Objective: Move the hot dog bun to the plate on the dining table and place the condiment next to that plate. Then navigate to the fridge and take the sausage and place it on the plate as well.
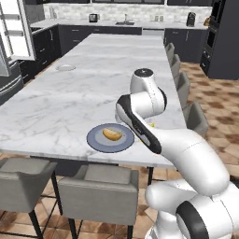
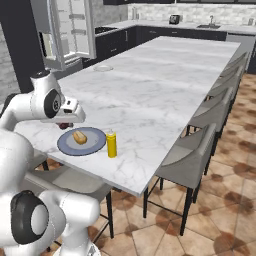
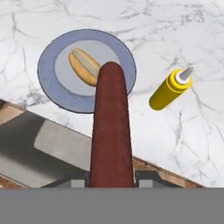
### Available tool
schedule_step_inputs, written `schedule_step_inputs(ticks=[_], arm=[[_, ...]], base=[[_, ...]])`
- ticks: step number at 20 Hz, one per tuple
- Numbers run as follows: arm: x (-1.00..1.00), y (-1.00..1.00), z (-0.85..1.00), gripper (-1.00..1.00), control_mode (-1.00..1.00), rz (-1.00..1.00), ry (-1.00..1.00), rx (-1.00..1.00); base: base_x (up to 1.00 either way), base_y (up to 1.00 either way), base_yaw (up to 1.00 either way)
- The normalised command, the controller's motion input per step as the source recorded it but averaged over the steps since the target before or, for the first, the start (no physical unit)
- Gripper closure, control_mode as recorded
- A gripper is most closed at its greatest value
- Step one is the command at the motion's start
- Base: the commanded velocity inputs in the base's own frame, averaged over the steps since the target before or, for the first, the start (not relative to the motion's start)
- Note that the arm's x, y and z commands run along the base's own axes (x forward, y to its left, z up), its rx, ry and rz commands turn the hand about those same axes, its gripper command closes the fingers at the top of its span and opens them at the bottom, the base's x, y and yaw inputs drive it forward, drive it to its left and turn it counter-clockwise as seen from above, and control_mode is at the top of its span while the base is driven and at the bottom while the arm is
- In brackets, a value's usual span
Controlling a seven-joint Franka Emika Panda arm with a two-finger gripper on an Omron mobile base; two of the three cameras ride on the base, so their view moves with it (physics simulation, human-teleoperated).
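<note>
We see our gripper (image 3: pixel 111 183) clenched on the sausage (image 3: pixel 111 131) above the plate (image 3: pixel 52 57) near the dining table (image 1: pixel 70 100) edge — hot dog bun (image 3: pixel 83 65) partly hidden, condiment (image 3: pixel 169 89) beside.

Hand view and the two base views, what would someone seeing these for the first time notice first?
In the hand view, the dark red-brown sausage dominates, held by the shut gripper above the blue-grey plate near the dining table's edge. The hot dog bun lies on that plate, and the yellow condiment stands upright on the marble just beside it.
</note>
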Motion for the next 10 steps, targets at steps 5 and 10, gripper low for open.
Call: schedule_step_inputs(ticks=[5, 10], arm=[[0.79, 0.13, -0.60, 1.00, -1.00, 0.00, 0.04, 0.00], [0.52, 0.09, -0.62, 1.00, -1.00, 0.00, 0.04, 0.00]], base=[[0.00, 0.00, 0.00], [0.00, 0.00, 0.00]])
